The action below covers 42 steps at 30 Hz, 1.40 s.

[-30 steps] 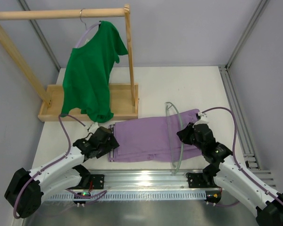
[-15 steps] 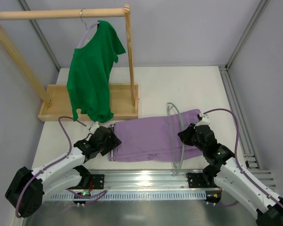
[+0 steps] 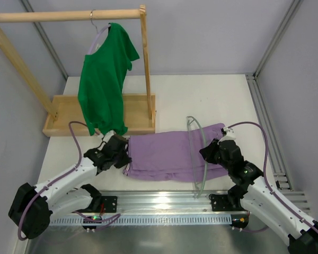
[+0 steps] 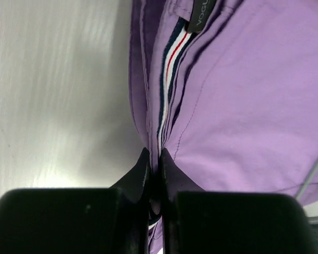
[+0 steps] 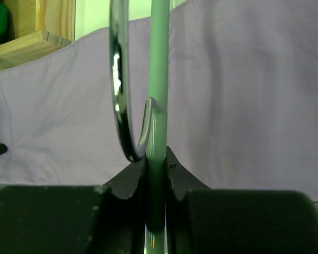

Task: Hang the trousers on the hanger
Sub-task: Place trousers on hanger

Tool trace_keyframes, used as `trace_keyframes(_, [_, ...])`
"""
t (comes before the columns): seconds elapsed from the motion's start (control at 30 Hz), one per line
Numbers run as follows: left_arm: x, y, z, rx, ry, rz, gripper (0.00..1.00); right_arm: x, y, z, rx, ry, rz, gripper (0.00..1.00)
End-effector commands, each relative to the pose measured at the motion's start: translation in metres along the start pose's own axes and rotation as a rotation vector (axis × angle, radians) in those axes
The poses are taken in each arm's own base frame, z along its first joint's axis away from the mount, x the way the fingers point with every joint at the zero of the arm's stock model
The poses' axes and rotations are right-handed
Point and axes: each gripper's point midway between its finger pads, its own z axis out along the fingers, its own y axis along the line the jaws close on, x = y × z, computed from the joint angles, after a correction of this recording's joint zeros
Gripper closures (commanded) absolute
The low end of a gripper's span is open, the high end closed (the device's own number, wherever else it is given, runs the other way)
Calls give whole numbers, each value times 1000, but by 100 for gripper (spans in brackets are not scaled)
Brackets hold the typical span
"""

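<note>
Closest in, the left gripper [image 4: 153, 156] is pinched tight on the trousers [image 3: 164, 153], right on the edge of the striped waistband [image 4: 167, 69], with fabric caught between the jaws. Over on the other side the right gripper [image 5: 156, 159] is clamped on the thin mint bar of the hanger [image 5: 159, 79] and holds it standing up on edge, its shiny hook [image 5: 119, 95] curling just beside the bar. Here's the bit that matters imo: the trousers lie flat on the table [image 3: 201, 95] with their long axis running side to side, waistband end at the left gripper and leg ends out past the right one, and the hanger's loop stands crosswise to that axis, near the leg end. So the fabric would have to travel along its own length relative to the loop, and the left arm is the one that actually has hold of the cloth. I honestly can't tell from above whether the legs already pass through the loop or the hanger just stands on top of them. Only readable writing is a dark tab [image 4: 201, 16] inside the waistband that says "VOGU", cut off by the frame edge. Way at the back, a green top [image 3: 103, 84] hangs on a wooden rack [image 3: 63, 15], its lower hem right beside the left gripper's wrist.
</note>
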Motion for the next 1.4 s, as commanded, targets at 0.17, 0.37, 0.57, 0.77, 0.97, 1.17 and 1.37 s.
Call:
trace_keyframes(0.17, [-28, -88, -47, 152, -100, 240, 99, -15, 10, -3, -20, -41, 12, 96])
trace_keyframes(0.37, [-1, -160, -53, 245, -97, 398, 100, -10, 9, 0, -26, -38, 28, 96])
trace_keyframes(0.57, [35, -249, -57, 401, -71, 465, 100, -15, 10, -2, -26, -61, 47, 96])
trace_keyframes(0.77, [80, -331, -37, 521, -2, 495, 100, -14, 3, -8, -15, -78, 59, 96])
trace_keyframes(0.97, [90, -336, -21, 476, 28, 496, 68, -17, 0, -12, 0, -96, 58, 96])
trace_keyframes(1.17, [42, -316, -58, 362, -79, 546, 39, -17, 2, -12, -8, -91, 54, 96])
trace_keyframes(1.37, [44, -271, -47, 280, -37, 602, 39, -25, 15, -15, -50, -100, 56, 96])
